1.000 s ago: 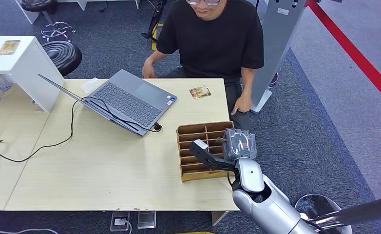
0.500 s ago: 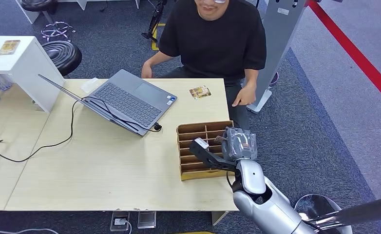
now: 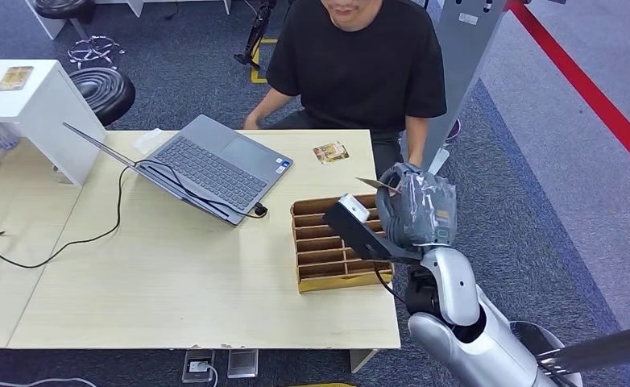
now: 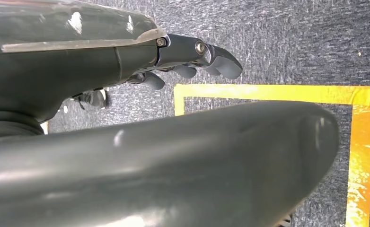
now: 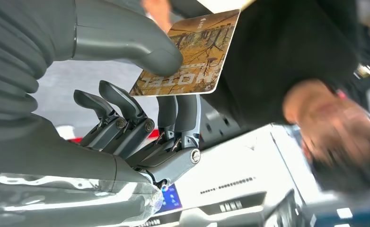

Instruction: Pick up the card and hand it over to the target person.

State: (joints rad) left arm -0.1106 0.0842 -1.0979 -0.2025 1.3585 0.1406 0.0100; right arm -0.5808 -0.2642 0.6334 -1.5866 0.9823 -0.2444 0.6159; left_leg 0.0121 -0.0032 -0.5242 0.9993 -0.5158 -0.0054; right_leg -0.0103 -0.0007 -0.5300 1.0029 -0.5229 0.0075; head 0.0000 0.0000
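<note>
Right hand (image 3: 415, 211) risen from brown wooden divided organiser box (image 3: 328, 250) toward frame right; thumb pinches brown printed hotel card (image 5: 192, 52) by lower edge, free end offered to black-shirted person (image 3: 358, 64). Left hand (image 4: 192, 59) empty, curled.

- Even, bright indoor light fills the head view; the table (image 3: 175, 266) casts only soft shadows.
- Glare streaks the glossy cover of the left hand (image 4: 192, 52).
- In the right wrist view the card (image 5: 192, 54) is sharp, the person (image 5: 315, 109) behind blurred.

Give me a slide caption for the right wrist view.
Right robot hand pinches a hotel card, raised toward the person.
</note>
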